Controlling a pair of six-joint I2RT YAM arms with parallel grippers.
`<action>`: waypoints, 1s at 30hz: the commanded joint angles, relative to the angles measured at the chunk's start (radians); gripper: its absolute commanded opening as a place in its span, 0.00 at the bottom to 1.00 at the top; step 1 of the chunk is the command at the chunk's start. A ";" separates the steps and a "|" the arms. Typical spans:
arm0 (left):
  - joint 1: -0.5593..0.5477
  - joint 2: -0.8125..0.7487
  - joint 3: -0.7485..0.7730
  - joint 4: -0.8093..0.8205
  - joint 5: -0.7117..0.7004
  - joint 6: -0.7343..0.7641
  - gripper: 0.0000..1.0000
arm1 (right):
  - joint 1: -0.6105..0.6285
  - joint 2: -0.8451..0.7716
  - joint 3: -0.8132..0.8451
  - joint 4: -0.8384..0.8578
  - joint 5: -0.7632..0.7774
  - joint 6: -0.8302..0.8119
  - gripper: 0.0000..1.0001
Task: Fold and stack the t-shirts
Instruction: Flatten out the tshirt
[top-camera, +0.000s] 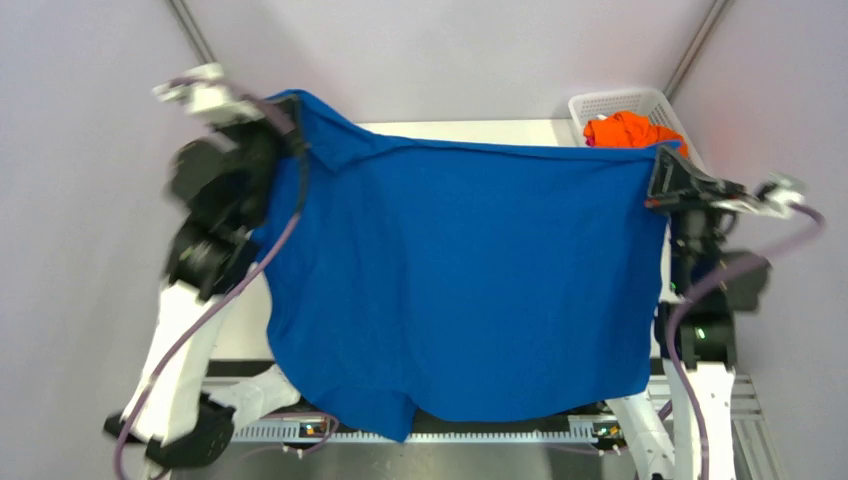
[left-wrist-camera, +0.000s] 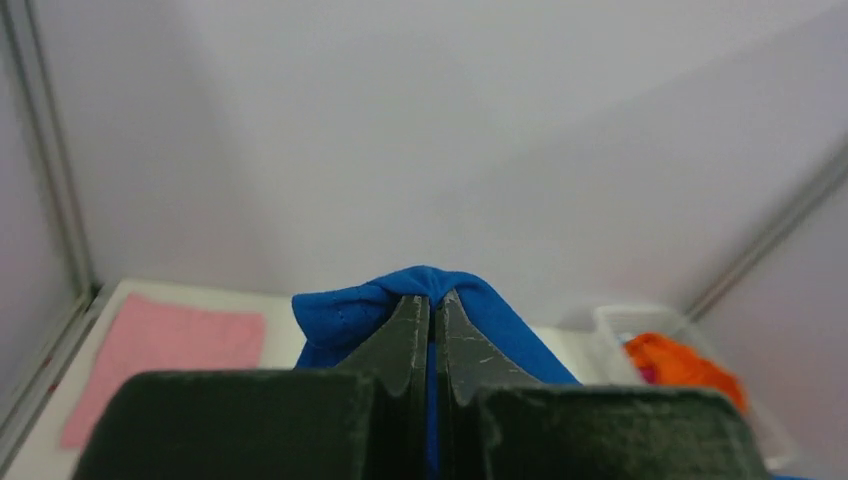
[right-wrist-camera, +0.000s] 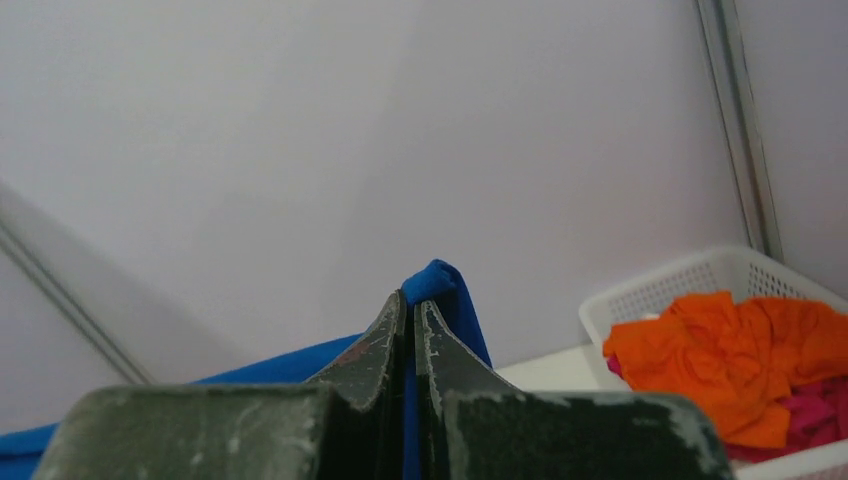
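The royal-blue t-shirt (top-camera: 460, 270) hangs spread wide above the table, held up by both arms. Its graphic does not show. My left gripper (top-camera: 290, 118) is shut on its upper left corner; the blue cloth (left-wrist-camera: 420, 290) bunches over the tips of that gripper (left-wrist-camera: 433, 300). My right gripper (top-camera: 662, 170) is shut on the upper right corner, with a blue fold (right-wrist-camera: 440, 285) sticking out past that gripper (right-wrist-camera: 411, 303). A pink t-shirt (left-wrist-camera: 165, 350) lies folded flat on the table at the far left. Orange (top-camera: 630, 130) and magenta (right-wrist-camera: 810, 415) t-shirts lie crumpled in the basket.
The white mesh basket (top-camera: 600, 103) stands at the back right corner of the white table (top-camera: 450, 130), also in the right wrist view (right-wrist-camera: 680, 290). The hanging shirt hides most of the tabletop. Grey walls and metal frame posts (top-camera: 190, 30) close in the back.
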 joint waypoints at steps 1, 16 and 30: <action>0.041 0.242 -0.095 0.056 -0.221 0.055 0.00 | 0.002 0.179 -0.161 0.140 0.060 -0.003 0.00; 0.314 1.004 0.126 -0.125 0.404 -0.222 0.90 | 0.001 0.904 -0.208 0.375 0.034 -0.024 0.99; 0.215 1.004 -0.158 0.144 0.611 -0.429 0.99 | 0.156 0.708 -0.436 0.310 -0.004 0.099 0.99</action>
